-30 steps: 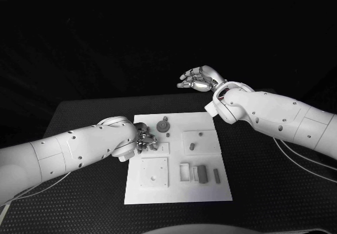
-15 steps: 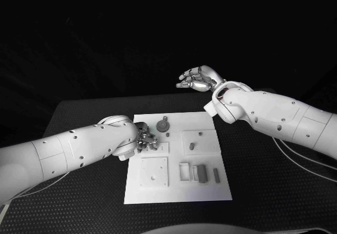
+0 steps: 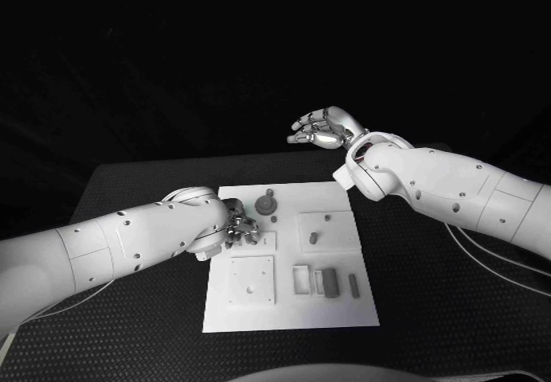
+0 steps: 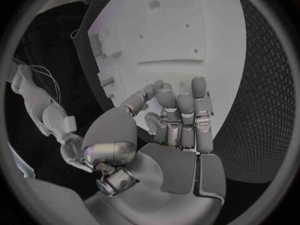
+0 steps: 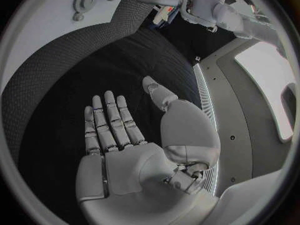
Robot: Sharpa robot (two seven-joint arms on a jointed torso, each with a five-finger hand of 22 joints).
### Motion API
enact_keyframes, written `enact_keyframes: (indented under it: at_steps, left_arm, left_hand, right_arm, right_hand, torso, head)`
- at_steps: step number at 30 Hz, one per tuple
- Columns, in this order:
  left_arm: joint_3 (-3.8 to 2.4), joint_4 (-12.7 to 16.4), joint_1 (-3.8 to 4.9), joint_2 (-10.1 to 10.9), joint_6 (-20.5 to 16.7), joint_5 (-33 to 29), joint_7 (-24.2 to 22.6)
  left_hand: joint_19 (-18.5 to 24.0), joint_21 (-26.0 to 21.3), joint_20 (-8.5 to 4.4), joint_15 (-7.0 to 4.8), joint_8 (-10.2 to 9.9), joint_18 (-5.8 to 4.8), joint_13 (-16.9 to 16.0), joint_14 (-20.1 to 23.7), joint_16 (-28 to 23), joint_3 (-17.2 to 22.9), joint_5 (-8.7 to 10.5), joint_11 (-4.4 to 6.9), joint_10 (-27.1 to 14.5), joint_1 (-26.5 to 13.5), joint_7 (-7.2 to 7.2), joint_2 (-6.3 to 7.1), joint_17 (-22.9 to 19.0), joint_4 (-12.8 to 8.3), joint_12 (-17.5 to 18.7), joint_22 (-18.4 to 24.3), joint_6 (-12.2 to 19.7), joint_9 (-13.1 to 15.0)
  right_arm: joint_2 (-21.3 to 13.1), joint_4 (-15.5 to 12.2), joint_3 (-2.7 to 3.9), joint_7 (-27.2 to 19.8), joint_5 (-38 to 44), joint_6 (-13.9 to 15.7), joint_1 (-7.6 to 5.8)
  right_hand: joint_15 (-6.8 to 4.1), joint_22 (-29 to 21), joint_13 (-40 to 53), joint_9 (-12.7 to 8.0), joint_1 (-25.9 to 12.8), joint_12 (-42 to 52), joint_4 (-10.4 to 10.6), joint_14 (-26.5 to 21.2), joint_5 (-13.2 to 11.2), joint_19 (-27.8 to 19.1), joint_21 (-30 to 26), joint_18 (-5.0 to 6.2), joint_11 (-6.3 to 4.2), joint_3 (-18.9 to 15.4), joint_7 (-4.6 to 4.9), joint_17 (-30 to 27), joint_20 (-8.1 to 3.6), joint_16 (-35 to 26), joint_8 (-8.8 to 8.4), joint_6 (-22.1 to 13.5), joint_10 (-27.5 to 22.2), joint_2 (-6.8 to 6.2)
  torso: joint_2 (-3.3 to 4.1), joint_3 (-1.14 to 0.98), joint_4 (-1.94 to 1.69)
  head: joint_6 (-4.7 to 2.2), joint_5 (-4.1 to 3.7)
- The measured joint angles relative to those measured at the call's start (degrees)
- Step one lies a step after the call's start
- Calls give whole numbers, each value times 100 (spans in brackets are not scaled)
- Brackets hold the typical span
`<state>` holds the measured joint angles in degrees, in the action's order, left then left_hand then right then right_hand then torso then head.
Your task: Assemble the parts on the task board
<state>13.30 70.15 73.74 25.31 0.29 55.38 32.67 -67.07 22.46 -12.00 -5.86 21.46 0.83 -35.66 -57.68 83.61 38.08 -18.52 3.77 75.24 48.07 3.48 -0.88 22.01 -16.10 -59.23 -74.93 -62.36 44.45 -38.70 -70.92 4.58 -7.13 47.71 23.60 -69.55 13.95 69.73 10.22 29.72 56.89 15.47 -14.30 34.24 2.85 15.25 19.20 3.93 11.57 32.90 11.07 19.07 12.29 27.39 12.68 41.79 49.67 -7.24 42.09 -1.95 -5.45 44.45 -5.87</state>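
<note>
Partly behind left hand with curled fingers holding a small part, task board; right hand spread, empty.

- The task board looks like matt white plastic, smooth.
- The table at the board's nine o'clock has a black, rough, woven-looking mat surface, matt; its grid texture shows in the left wrist view.
- The left hand looks like brushed silver metal with smooth grey pads.
- The right hand has the same satin finish.
- The arm shells are glossy white plastic.
- The gear at the board's twelve o'clock is dull grey.
</note>
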Motion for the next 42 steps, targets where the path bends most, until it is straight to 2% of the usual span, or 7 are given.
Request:
enact_keyframes:
  at_steps: [16, 18, 21, 25, 29, 39, 42]
  left_arm:
    - [-1, -52, 2, -65, 96, 50, 55]
    - [7, -45, -2, -59, 98, 45, 54]
    - [20, -30, -24, -48, 108, 30, 46]
    - [20, -28, -28, -30, 109, 9, 39]
    - [21, -18, -32, -13, 97, -18, 23]
    - [-33, 81, -37, 134, -4, -108, -44]
    - [-218, 92, -48, 223, -31, -126, -67]
  left_hand:
    - [-1, 23, 0, 0, 23, 0, -17, -2, 0, -89, -172, 0, 0, -128, -1, 11, -22, 79, -24, -1, -2, 373]
    - [-41, 24, -39, -83, 35, 0, -23, -86, 0, -301, 96, 113, 113, -238, -79, 61, -33, 99, -24, -1, -99, 420]
    - [-35, 45, -80, -201, 49, 1, -23, -136, 4, -633, 670, 312, 238, -479, -408, 191, -40, 132, -23, 0, -856, 458]
    - [6, 24, -84, -192, 0, 1, -23, -106, 4, -1058, 1114, 347, 222, -705, -436, 417, -48, 116, -23, 0, -886, 419]
    - [23, -25, -101, -212, -29, 1, -23, -86, 4, -1373, 1458, 363, 207, -900, -463, 503, -57, 27, 2, 0, -867, 437]
    - [44, -70, -121, -213, -39, 1, -22, -45, 4, -1684, 1538, 369, 172, -1062, -461, 608, -59, -38, 6, 1, -865, 452]
    - [44, -70, -121, -219, -48, 1, -22, -38, 4, -1717, 1538, 362, 161, -1062, -442, 608, -63, -52, 14, 1, -845, 452]
  right_arm:
    - [0, -5, -1, 8, 1, -16, 0]
    - [-2, -5, -1, 9, 1, -18, 0]
    - [-5, -5, -1, 11, 1, -20, 0]
    - [-8, -5, -1, 14, 1, -20, 0]
    - [-8, -7, -1, 15, 1, -20, 0]
    - [-11, 0, -1, 17, 1, -21, 1]
    - [-22, 0, -1, 18, 1, -21, 1]
  right_hand:
    - [1, 24, -35, -6, 0, -22, 0, -1, 0, -12, 0, 0, 0, 0, -21, -14, -12, 0, 29, -21, 0, 0]
    - [18, 25, -40, -6, 0, -22, 0, -18, 0, -21, 0, -63, 0, 0, -21, -14, -21, 0, 29, -21, 0, 0]
    - [18, 32, -47, -12, 0, -22, 0, -18, 0, -32, 0, -93, 0, 0, -21, -14, -9, 0, 29, -21, 0, 0]
    - [18, 41, -63, -15, 0, -44, 0, -18, 0, -41, 0, -93, 0, 0, -1, -21, 0, -23, 29, -40, 0, 0]
    - [18, 50, -75, -18, 0, -45, 0, -18, 0, -41, 0, -92, 0, 0, -1, -28, 0, -22, 29, -40, 0, 0]
    - [19, 63, -86, -23, 0, -45, 1, -19, 0, -83, -23, -92, 0, -1, -1, -28, 1, -22, 29, -40, 0, 0]
    - [38, 63, -87, -23, 0, -45, 16, -38, 0, -83, -23, -92, 0, -16, -1, -33, 1, -22, 29, -40, 0, 0]
  torso:
    - [-1, 5, -5]
    - [-1, 7, -6]
    - [-1, 8, -8]
    - [-1, 10, -12]
    - [-1, 10, -12]
    - [-2, 13, -10]
    - [-3, 15, -11]
  head:
    - [-3, -22]
    - [-5, -27]
    - [-8, -31]
    - [-9, -38]
    - [-9, -40]
    - [-29, -38]
    - [-39, -44]
